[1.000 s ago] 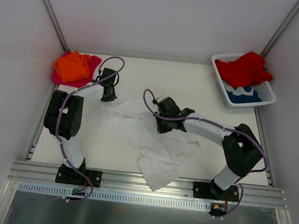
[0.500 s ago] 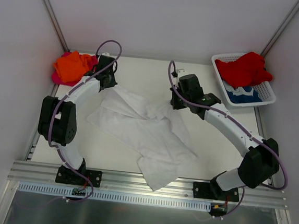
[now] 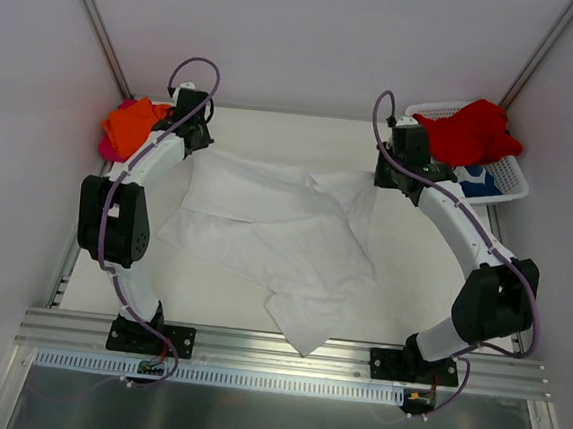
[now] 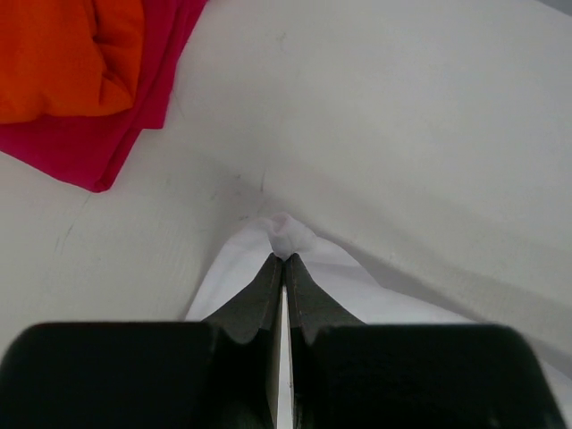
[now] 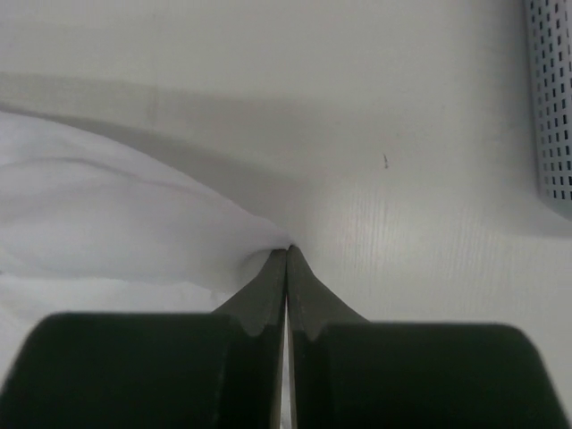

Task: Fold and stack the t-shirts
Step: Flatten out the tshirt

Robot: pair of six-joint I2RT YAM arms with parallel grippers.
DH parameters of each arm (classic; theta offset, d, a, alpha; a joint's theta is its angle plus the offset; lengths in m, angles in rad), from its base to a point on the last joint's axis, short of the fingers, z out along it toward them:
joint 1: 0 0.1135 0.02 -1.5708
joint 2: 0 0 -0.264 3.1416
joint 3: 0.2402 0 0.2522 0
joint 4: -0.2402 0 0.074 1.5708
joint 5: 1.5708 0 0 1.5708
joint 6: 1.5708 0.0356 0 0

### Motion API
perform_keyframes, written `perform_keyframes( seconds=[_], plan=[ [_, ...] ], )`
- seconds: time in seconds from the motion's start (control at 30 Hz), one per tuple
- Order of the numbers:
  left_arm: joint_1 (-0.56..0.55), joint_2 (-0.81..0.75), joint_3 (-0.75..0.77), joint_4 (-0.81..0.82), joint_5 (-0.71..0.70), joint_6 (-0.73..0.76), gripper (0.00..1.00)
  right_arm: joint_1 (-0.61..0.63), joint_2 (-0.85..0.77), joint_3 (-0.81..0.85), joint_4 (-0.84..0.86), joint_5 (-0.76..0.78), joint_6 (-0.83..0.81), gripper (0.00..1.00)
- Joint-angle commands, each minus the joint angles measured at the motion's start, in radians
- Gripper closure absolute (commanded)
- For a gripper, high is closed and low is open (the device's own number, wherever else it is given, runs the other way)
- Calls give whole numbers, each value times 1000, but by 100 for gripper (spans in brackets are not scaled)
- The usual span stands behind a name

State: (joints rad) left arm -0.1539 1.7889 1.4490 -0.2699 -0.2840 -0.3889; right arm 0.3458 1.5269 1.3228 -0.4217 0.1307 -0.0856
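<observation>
A plain white t-shirt (image 3: 275, 234) lies spread and wrinkled across the table's middle, one end near the front edge. My left gripper (image 3: 194, 144) is shut on its far left corner (image 4: 288, 234). My right gripper (image 3: 382, 175) is shut on its far right corner (image 5: 259, 241). Both corners are stretched apart near the back of the table. An orange t-shirt (image 3: 130, 126) lies on a magenta-pink one (image 3: 105, 145) at the back left, also seen in the left wrist view (image 4: 63, 54). A red t-shirt (image 3: 470, 130) and a blue-and-white one (image 3: 470, 178) sit in the basket.
A white mesh basket (image 3: 510, 179) stands at the back right, close to my right gripper; its wall shows in the right wrist view (image 5: 552, 98). White walls enclose the table. A metal rail (image 3: 285, 350) runs along the front edge.
Both grippers have moved back and outward, left toward the orange pile, right toward the basket, pulling the white t-shirt's far edge wide and flatter.
</observation>
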Motion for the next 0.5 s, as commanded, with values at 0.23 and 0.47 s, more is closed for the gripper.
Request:
perform_keyframes(
  seconds=[0.23,0.47],
  plan=[
    [60,95,102,-6,-60,-28,100,-108,140,117,11,66,38,100],
    [74,178,183,-9,-52,-24,100,-142,275,214,12,64,50,100]
  ],
)
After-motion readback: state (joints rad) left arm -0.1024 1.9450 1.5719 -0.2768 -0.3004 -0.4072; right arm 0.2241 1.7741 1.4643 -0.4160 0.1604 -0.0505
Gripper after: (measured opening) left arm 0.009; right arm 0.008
